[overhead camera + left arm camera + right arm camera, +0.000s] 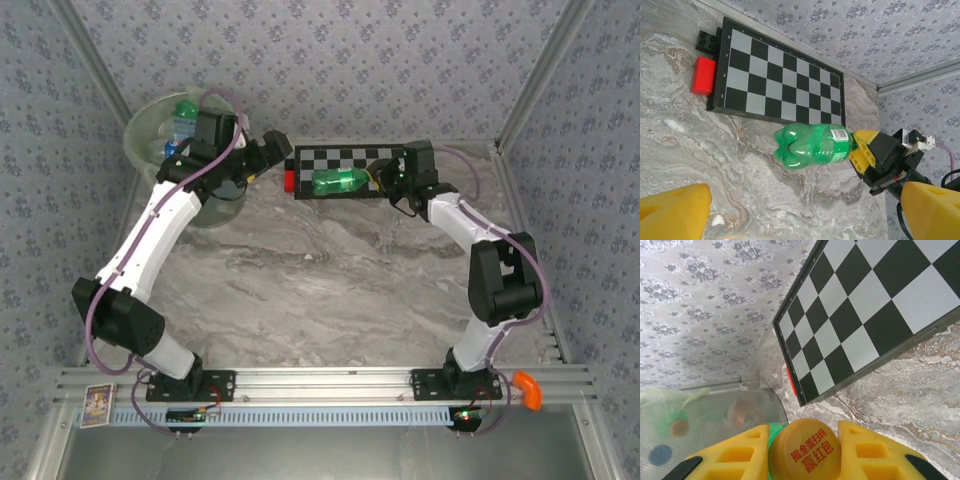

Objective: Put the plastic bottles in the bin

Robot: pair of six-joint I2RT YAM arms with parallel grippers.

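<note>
A green plastic bottle (340, 182) hangs on its side above the table, in front of the checkerboard. My right gripper (385, 178) is shut on its neck; the yellow cap (805, 450) is wedged between the yellow fingers (732, 457). In the left wrist view the green bottle (815, 147) points its base to the left, with the right gripper (867, 147) at its cap end. My left gripper (272, 150) is open and empty beside the bin (150, 120), its fingertips (675, 210) wide apart. Several bottles (187, 108) lie inside the bin (705, 420).
A black-and-white checkerboard (350, 160) lies along the back wall, with a red block (703, 75) and a black block (706, 41) at its left end. Patterned walls close in the table on three sides. An orange object (528, 388) sits at the near right rail.
</note>
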